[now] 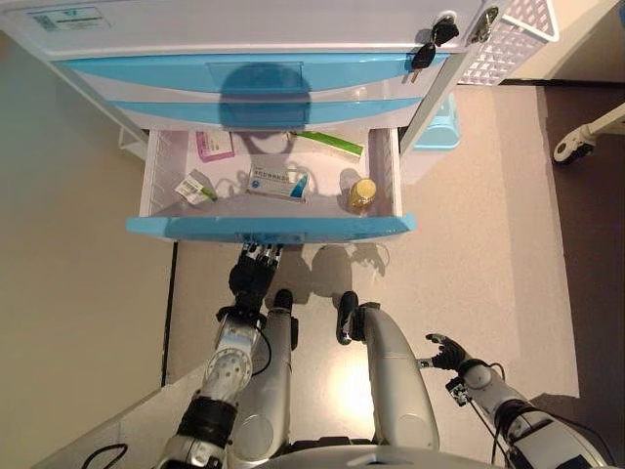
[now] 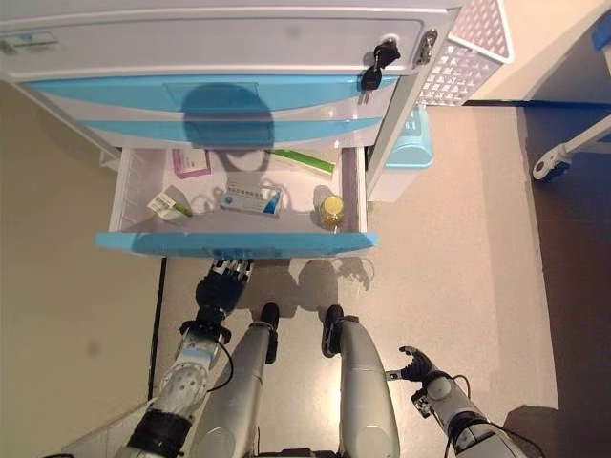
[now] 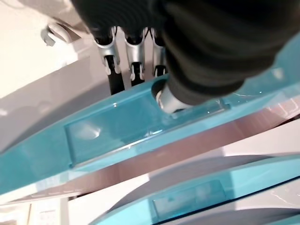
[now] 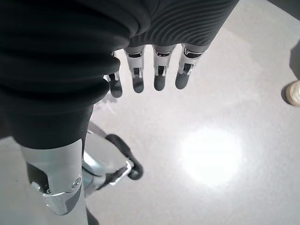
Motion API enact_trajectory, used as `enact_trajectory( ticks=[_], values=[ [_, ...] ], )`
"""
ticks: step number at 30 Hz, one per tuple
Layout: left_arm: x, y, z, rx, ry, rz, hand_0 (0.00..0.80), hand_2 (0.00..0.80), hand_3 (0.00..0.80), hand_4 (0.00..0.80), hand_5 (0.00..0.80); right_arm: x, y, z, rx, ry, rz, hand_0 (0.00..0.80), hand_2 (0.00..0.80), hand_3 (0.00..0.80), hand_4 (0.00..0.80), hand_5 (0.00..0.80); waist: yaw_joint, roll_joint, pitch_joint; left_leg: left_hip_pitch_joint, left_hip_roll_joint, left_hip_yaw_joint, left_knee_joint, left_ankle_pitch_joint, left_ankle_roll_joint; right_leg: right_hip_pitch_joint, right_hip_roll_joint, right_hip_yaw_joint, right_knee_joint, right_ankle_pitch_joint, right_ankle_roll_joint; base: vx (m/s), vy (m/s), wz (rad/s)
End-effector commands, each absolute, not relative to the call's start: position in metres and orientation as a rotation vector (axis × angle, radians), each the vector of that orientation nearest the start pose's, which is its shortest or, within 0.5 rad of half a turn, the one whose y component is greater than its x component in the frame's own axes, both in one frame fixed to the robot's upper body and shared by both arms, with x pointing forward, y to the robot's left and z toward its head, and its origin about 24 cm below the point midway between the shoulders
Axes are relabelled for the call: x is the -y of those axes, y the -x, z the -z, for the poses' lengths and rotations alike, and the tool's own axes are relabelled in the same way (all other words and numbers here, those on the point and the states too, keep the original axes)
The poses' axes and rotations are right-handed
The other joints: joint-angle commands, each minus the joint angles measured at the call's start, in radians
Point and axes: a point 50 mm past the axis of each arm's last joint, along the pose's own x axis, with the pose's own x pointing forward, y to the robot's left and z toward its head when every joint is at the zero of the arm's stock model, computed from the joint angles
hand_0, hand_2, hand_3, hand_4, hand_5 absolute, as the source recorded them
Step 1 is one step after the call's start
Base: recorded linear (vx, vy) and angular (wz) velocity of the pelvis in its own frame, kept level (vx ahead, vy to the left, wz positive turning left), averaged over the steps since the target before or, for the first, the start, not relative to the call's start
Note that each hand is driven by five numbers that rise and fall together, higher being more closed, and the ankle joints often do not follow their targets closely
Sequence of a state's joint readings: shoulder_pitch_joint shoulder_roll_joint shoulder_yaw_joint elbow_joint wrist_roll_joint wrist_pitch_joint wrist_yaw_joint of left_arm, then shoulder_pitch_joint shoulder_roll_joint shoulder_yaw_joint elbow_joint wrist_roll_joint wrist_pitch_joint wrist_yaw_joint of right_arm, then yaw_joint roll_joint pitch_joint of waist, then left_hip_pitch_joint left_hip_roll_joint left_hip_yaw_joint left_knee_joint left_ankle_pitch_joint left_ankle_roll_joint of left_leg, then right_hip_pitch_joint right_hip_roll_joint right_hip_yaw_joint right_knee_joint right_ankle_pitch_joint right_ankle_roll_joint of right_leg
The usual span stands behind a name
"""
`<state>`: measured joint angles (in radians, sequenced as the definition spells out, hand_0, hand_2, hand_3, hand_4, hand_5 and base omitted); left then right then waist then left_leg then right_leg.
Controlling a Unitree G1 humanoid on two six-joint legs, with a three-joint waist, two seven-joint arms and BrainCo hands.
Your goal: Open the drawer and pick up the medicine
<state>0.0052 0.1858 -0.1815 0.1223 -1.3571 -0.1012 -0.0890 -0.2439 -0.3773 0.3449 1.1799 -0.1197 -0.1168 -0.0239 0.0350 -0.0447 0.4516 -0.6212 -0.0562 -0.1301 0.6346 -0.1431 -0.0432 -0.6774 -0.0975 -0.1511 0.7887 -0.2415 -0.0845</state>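
The cabinet's bottom drawer (image 1: 332,228) stands pulled out, its blue front towards me. Inside lie a white and blue medicine box (image 1: 278,182), a small yellow bottle (image 1: 362,192), a pink box (image 1: 214,145), a long green box (image 1: 332,145) and a small white packet (image 1: 195,188). My left hand (image 1: 252,278) is at the middle of the drawer front. In the left wrist view its fingers (image 3: 136,61) reach behind the handle lip (image 3: 117,133) and its thumb (image 3: 168,101) presses the front. My right hand (image 1: 444,352) hangs low at the right over the floor, fingers (image 4: 159,77) straight, holding nothing.
Two shut blue-fronted drawers (image 1: 264,88) sit above the open one, with keys (image 1: 430,49) hanging in a lock at the cabinet's right. A white perforated basket (image 1: 508,39) hangs on the cabinet's right side, a light blue bin (image 1: 439,127) stands below it, and a white wheeled leg (image 1: 586,137) is at far right.
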Motion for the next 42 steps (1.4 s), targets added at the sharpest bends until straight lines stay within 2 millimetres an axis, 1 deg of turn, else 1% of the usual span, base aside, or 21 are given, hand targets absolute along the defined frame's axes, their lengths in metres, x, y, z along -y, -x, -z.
enact_trajectory(
  ticks=[1,3,7,9,13,14,15,16,17,19,20,21,26,32,34,35,36,37,39,40,42],
  values=[
    [-0.209,-0.232,-0.110,0.393,0.848,0.262,0.800,0.800,0.800,0.800,0.800,0.284,-0.167,0.119,-0.985,0.735,-0.105,0.000,0.000,0.000,0.000,0.000,0.052,0.024,-0.074,-0.038,-0.087,0.070,0.031,0.015,0.105,0.022,-0.046,0.077,-0.030,0.118,0.117,0.009,0.004,0.19],
    [-0.222,-0.215,-0.117,0.375,0.729,0.286,0.800,0.800,0.800,0.800,0.800,0.288,-0.165,0.118,-0.992,0.752,-0.108,0.000,0.000,0.000,0.000,0.000,0.074,0.043,-0.073,-0.030,-0.099,0.059,0.033,0.012,0.107,0.034,-0.061,0.068,-0.010,0.104,0.120,0.012,-0.001,0.24],
    [-0.231,-0.203,-0.116,0.327,0.667,0.285,0.800,0.800,0.800,0.800,0.800,0.292,-0.167,0.116,-0.998,0.764,-0.100,0.000,0.000,0.000,0.000,0.000,0.092,0.060,-0.074,-0.026,-0.108,0.048,0.036,0.009,0.108,0.037,-0.072,0.062,0.004,0.089,0.121,0.009,-0.006,0.12],
    [-0.233,-0.199,-0.109,0.281,0.661,0.281,0.800,0.800,0.800,0.800,0.800,0.294,-0.167,0.115,-1.000,0.774,-0.090,0.000,0.000,0.000,0.000,0.000,0.099,0.069,-0.076,-0.029,-0.111,0.044,0.037,0.010,0.107,0.038,-0.076,0.055,0.007,0.083,0.120,0.015,-0.014,0.15],
    [-0.239,-0.194,-0.090,0.188,0.673,0.211,0.800,0.800,0.800,0.800,0.800,0.299,-0.164,0.115,-1.012,0.772,-0.059,0.000,0.000,0.000,0.000,0.000,0.112,0.085,-0.078,-0.026,-0.119,0.025,0.021,0.020,0.103,0.042,-0.086,0.041,0.014,0.069,0.117,0.026,-0.033,0.21],
    [-0.241,-0.192,-0.080,0.149,0.681,0.179,0.800,0.800,0.800,0.800,0.800,0.299,-0.163,0.115,-1.014,0.771,-0.050,0.000,0.000,0.000,0.000,0.000,0.116,0.088,-0.078,-0.027,-0.120,0.021,0.017,0.024,0.102,0.043,-0.092,0.034,0.014,0.066,0.117,0.099,-0.068,0.20],
    [-0.243,-0.190,-0.065,0.082,0.685,0.137,0.800,0.800,0.800,0.800,0.800,0.303,-0.160,0.115,-1.019,0.762,-0.025,0.000,0.000,0.000,0.000,0.000,0.119,0.091,-0.072,-0.018,-0.126,0.015,0.025,0.000,0.097,0.056,-0.099,0.029,0.030,0.036,0.123,0.026,-0.038,0.14],
    [-0.243,-0.190,-0.065,0.084,0.685,0.138,0.800,0.800,0.800,0.800,0.800,0.303,-0.161,0.114,-1.017,0.762,-0.023,0.000,0.000,0.000,0.000,0.000,0.119,0.094,-0.076,-0.028,-0.124,0.015,0.008,0.032,0.099,0.046,-0.099,0.022,0.014,0.063,0.115,0.087,-0.064,0.23],
    [-0.244,-0.188,-0.054,0.035,0.686,0.110,0.800,0.800,0.800,0.800,0.800,0.305,-0.161,0.113,-1.012,0.754,-0.008,0.000,0.000,0.000,0.000,0.000,0.120,0.095,-0.070,-0.022,-0.129,0.009,0.023,0.006,0.095,0.055,-0.104,0.023,0.031,0.034,0.122,0.017,-0.028,0.32],
    [-0.243,-0.186,-0.042,-0.016,0.688,0.090,0.800,0.800,0.800,0.800,0.800,0.307,-0.158,0.113,-1.018,0.740,0.019,0.000,0.000,0.000,0.000,0.000,0.122,0.102,-0.070,-0.026,-0.132,0.003,0.021,0.009,0.093,0.059,-0.112,0.010,0.030,0.030,0.122,0.067,-0.043,0.41],
    [-0.242,-0.184,-0.030,-0.047,0.712,0.050,0.800,0.800,0.800,0.800,0.800,0.309,-0.157,0.113,-1.014,0.727,0.039,0.000,0.000,0.000,0.000,0.000,0.126,0.109,-0.070,-0.031,-0.134,0.000,0.022,0.011,0.092,0.057,-0.115,0.003,0.031,0.025,0.120,0.030,-0.021,0.31],
    [-0.242,-0.184,-0.030,-0.047,0.712,0.050,0.800,0.800,0.800,0.800,0.800,0.309,-0.157,0.113,-1.014,0.727,0.039,0.000,0.000,0.000,0.000,0.000,0.126,0.109,-0.070,-0.031,-0.134,-0.001,0.022,0.011,0.092,0.057,-0.115,0.002,0.031,0.025,0.120,0.030,-0.003,0.27],
    [-0.238,-0.178,-0.011,-0.128,0.730,0.005,0.800,0.800,0.800,0.800,0.800,0.308,-0.163,0.110,-0.986,0.706,0.070,0.000,0.000,0.000,0.000,0.000,0.125,0.112,-0.063,-0.048,-0.124,0.009,0.032,0.006,0.098,0.037,-0.109,0.008,0.031,0.026,0.119,0.030,0.022,0.09],
    [-0.237,-0.169,-0.002,-0.153,0.747,-0.055,0.800,0.800,0.800,0.800,0.800,0.310,-0.164,0.109,-0.979,0.698,0.100,0.000,0.000,0.000,0.000,0.000,0.121,0.104,-0.055,-0.046,-0.117,0.025,0.029,-0.004,0.110,0.032,-0.103,0.020,0.022,0.035,0.123,0.029,0.026,0.00],
    [-0.237,-0.171,-0.004,-0.148,0.723,-0.060,0.800,0.800,0.800,0.800,0.800,0.310,-0.165,0.108,-0.973,0.700,0.106,0.000,0.000,0.000,0.000,0.000,0.117,0.101,-0.052,-0.046,-0.115,0.028,0.028,-0.006,0.113,0.032,-0.101,0.023,0.016,0.039,0.124,0.026,0.029,-0.05],
    [-0.239,-0.169,-0.004,-0.146,0.715,-0.073,0.590,0.590,0.590,0.590,0.590,0.309,-0.168,0.107,-0.965,0.703,0.109,0.000,0.000,0.000,0.000,0.000,0.115,0.100,-0.050,-0.044,-0.114,0.031,0.025,-0.007,0.114,0.032,-0.100,0.025,0.013,0.040,0.125,0.021,0.029,-0.04],
    [-0.243,-0.167,-0.002,-0.155,0.697,-0.106,0.436,0.436,0.436,0.436,0.436,0.309,-0.168,0.107,-0.962,0.704,0.109,0.000,0.000,0.000,0.000,0.000,0.115,0.098,-0.050,-0.045,-0.112,0.034,0.025,-0.007,0.115,0.032,-0.099,0.026,0.012,0.041,0.125,0.022,0.024,-0.05],
    [-0.248,-0.164,0.000,-0.163,0.662,-0.136,0.000,0.000,0.000,0.000,0.000,0.309,-0.169,0.106,-0.956,0.706,0.111,0.000,0.000,0.000,0.000,0.000,0.114,0.097,-0.049,-0.046,-0.111,0.037,0.025,-0.008,0.117,0.032,-0.098,0.027,0.010,0.043,0.126,0.020,0.026,-0.03],
    [-0.254,-0.160,-0.001,-0.175,0.616,-0.176,0.000,0.000,0.000,0.000,0.000,0.309,-0.171,0.105,-0.947,0.708,0.118,0.000,0.000,0.000,0.000,0.000,0.109,0.096,-0.047,-0.048,-0.109,0.041,0.027,-0.013,0.120,0.029,-0.096,0.030,0.009,0.043,0.127,0.024,0.048,-0.05],
    [-0.261,-0.154,0.002,-0.203,0.554,-0.213,0.000,0.000,0.000,0.000,0.000,0.309,-0.175,0.103,-0.930,0.709,0.117,0.000,0.000,0.000,0.000,0.000,0.104,0.095,-0.047,-0.051,-0.107,0.048,0.032,-0.018,0.124,0.024,-0.094,0.036,0.010,0.044,0.127,0.024,0.052,-0.08],
    [-0.262,-0.151,0.006,-0.232,0.525,-0.219,0.000,0.000,0.000,0.000,0.000,0.309,-0.176,0.102,-0.926,0.711,0.121,0.000,0.000,0.000,0.000,0.000,0.101,0.094,-0.048,-0.054,-0.105,0.051,0.035,-0.021,0.125,0.022,-0.093,0.041,0.010,0.045,0.128,0.020,0.055,-0.13]
  ],
)
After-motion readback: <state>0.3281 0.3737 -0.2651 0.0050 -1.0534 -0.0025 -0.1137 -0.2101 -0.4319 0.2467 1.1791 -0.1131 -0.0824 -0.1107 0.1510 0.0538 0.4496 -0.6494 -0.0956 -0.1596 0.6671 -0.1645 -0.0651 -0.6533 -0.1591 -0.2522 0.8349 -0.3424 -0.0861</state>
